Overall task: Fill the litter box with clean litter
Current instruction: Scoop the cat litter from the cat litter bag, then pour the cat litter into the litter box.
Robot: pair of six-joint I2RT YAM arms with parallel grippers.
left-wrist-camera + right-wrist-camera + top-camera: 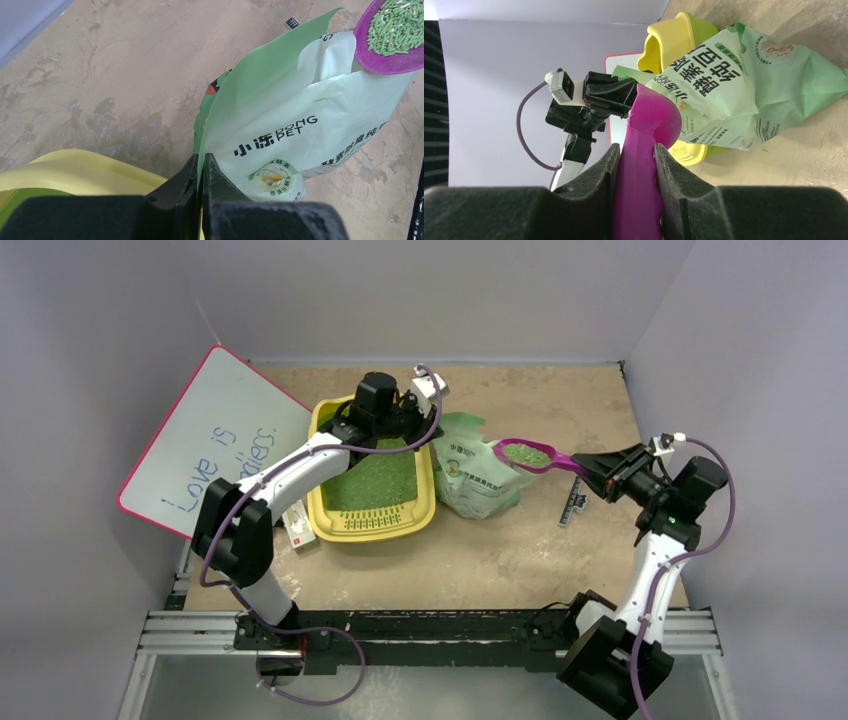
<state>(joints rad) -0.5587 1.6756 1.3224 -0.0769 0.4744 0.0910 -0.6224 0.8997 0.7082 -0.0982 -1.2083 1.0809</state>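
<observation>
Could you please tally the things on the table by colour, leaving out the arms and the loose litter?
Yellow: 1, the litter box
Green: 1, the bag
Purple: 1, the scoop
White: 2, the board and the small carton
Black: 1, the ruler-like strip
Total: 6

A pink-edged whiteboard (215, 440) leans at the left wall (90, 390). A purple scoop (545, 458) hangs at the upper edge of a pale green bag (475, 475).

"DONG PET" on bag (300, 105) — "Love is" on whiteboard (215, 430)
</observation>
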